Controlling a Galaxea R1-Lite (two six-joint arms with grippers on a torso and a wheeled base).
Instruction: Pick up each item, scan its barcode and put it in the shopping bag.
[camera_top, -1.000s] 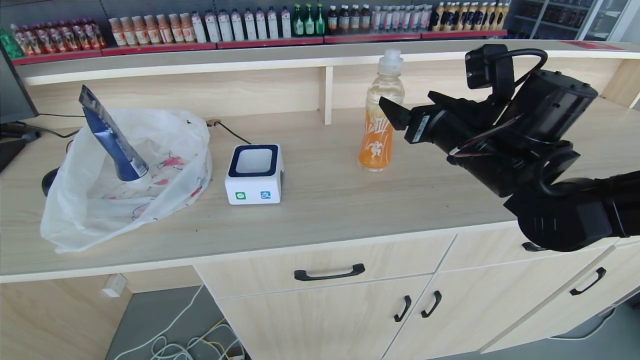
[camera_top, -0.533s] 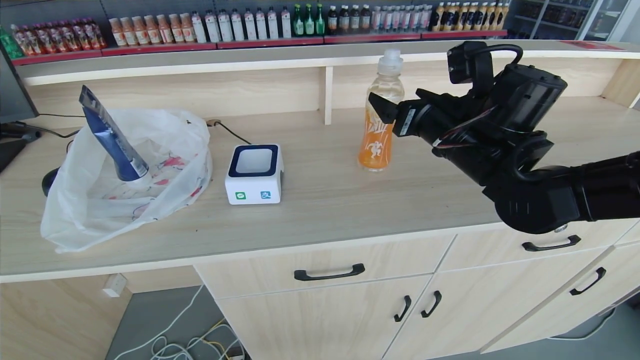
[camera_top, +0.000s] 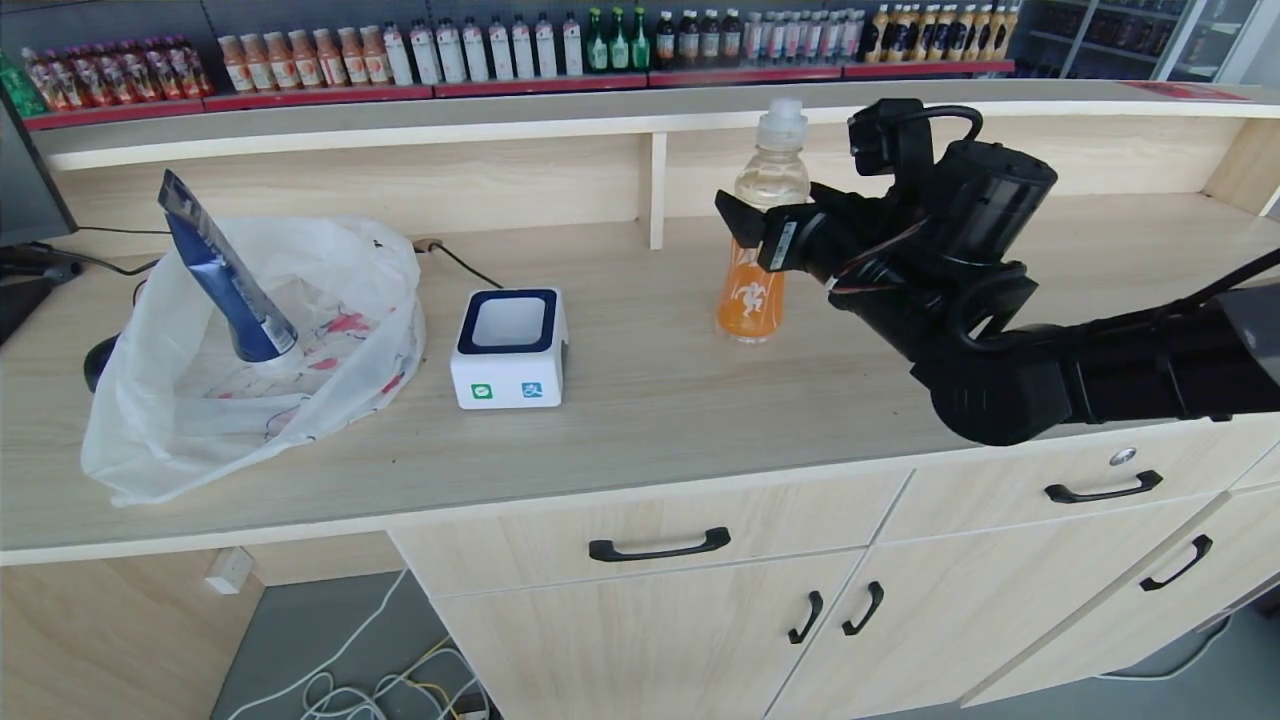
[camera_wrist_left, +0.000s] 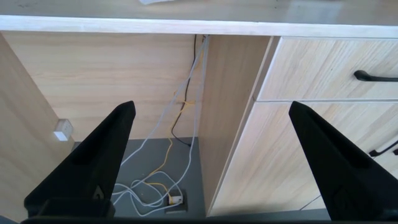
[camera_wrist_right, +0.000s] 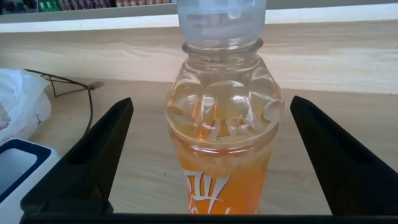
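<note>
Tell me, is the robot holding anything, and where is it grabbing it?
Nothing is held. The right gripper is open on either side of the bottle, level with its upper part, not touching it. The left gripper is open and empty too.

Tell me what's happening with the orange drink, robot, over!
Right gripper open around upright bottle, not yet closed. Left gripper open, down by the cupboards. Nothing blocking the grasp.

Bottle (camera_wrist_right: 222, 155) — cap and base cut off in right wrist view.
</note>
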